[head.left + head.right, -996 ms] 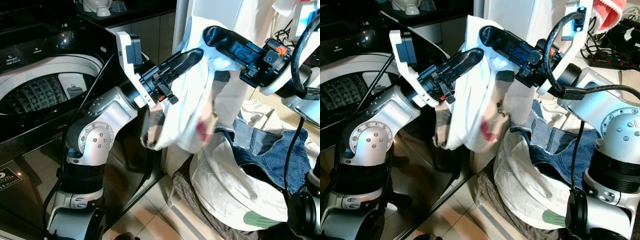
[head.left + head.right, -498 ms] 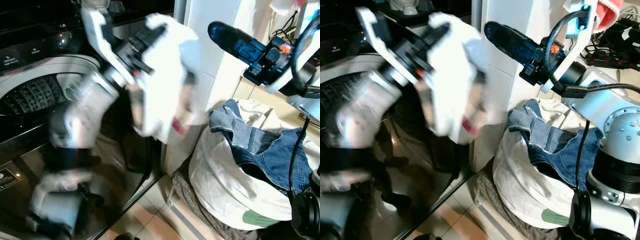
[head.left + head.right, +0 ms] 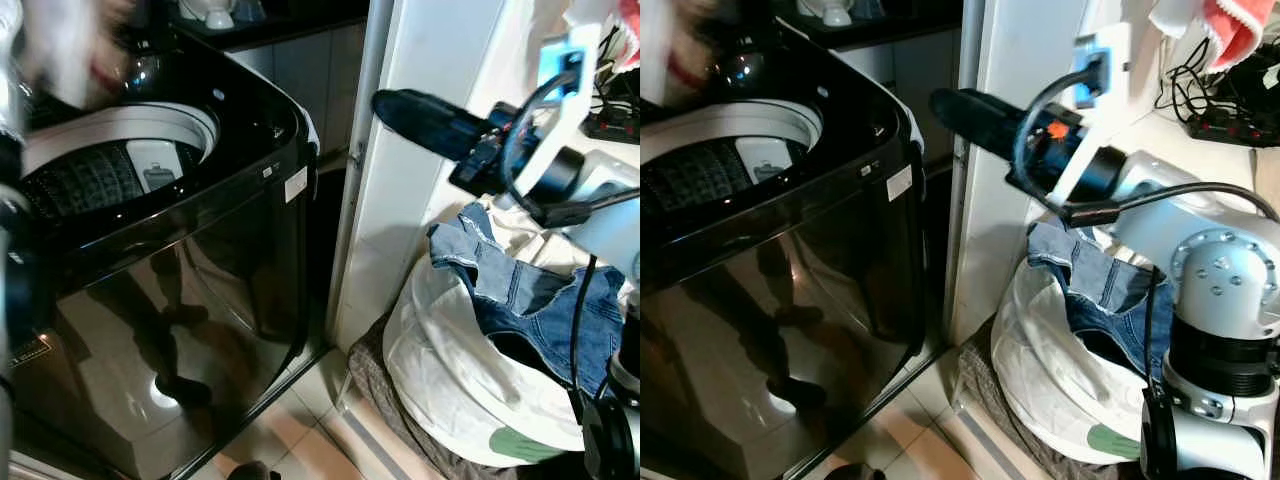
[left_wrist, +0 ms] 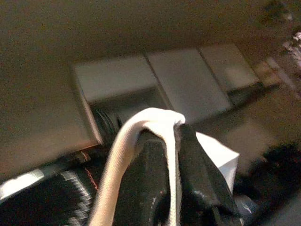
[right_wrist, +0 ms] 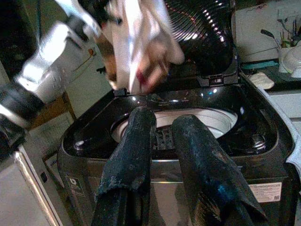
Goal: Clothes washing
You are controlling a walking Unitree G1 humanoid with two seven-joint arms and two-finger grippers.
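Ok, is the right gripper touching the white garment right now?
Apart. In the right wrist view the right gripper has nothing between its open fingers, and the white garment hangs from the left gripper above the washing machine, well beyond them.

The right gripper [image 5: 162, 141] has two long, thick black fingers [image 5: 129, 160] with a rough, scuffed surface, mounted on a white bracket with a small orange part beside it. Behind it the right arm [image 3: 1225, 290] is silver, with rounded joint housings ringed by small screws and black ribbed bands between segments. Black cables [image 3: 1150, 200] loop along the arm from the wrist downward.
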